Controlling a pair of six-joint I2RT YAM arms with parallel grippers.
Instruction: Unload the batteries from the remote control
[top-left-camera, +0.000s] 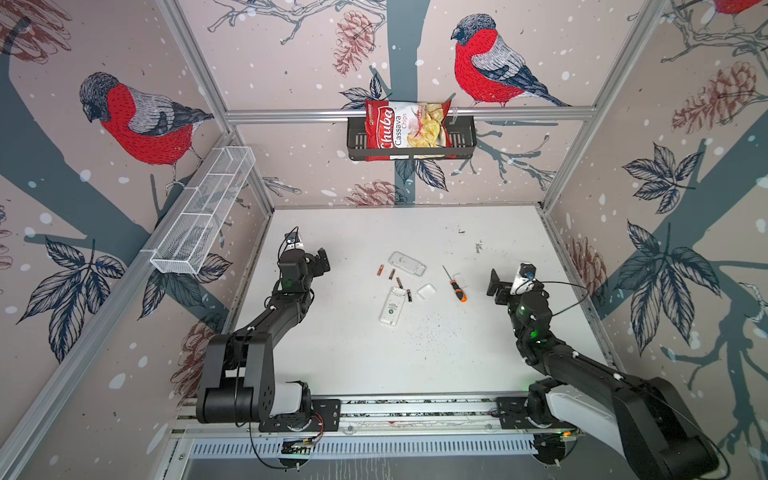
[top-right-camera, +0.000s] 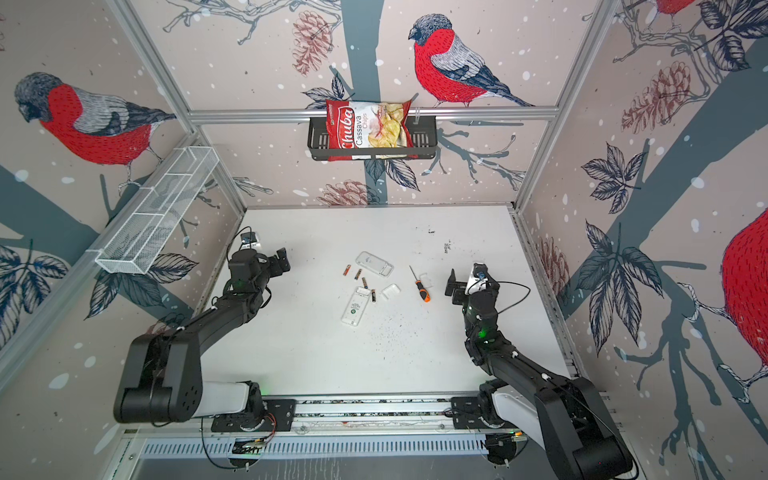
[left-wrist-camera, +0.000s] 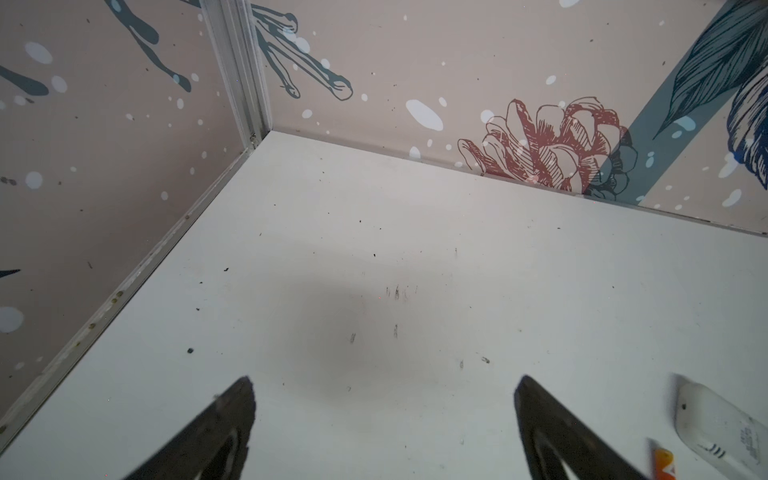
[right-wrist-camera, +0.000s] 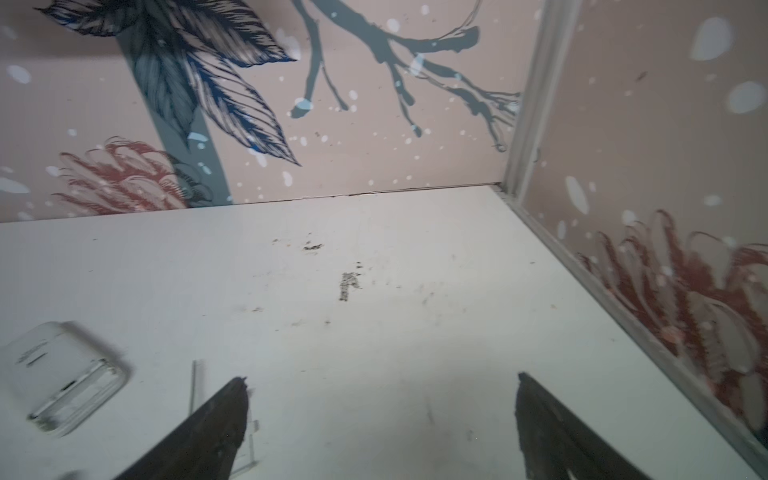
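1. Wire basket (top-left-camera: 203, 212): white, hung on the left wall, above the table (top-left-camera: 353, 353).
2. Left hand (top-left-camera: 322, 262): held over the table's left part, well apart from the clutter in the middle. In its wrist view the fingers (left-wrist-camera: 232, 415) are spread wide, released, with only bare table between them.
3. Batteries (top-left-camera: 392, 274): four, all out on the table near its middle, in a loose row running from back-left to front-right. Dark bodies, orange-copper ends, but the back-left one has an orange-red body. Neither hand touches any of them.
4. Back remote (top-left-camera: 407, 263): pale and partly see-through, lying flat and slanted just right of the first two batteries.
5. Front remote (top-left-camera: 392, 305): white, lying flat just in front of the row. The last battery lies close along its far right edge; whether they touch, I cannot tell.
6. Bag of chips (top-left-camera: 405, 129): red and white, sitting in a black basket (top-left-camera: 465, 141) on the back wall.
7. Cover (top-left-camera: 426, 291): small, white, on the table just right of the front remote.
8. Screwdriver (top-left-camera: 455, 284): orange-and-black handle, shaft pointing back-left; near the cover but apart from it.
9. Right hand (top-left-camera: 493, 282): over the table right of the screwdriver, clear of it. In its wrist view the fingers (right-wrist-camera: 216, 419) stand wide apart, released, gripping nothing.
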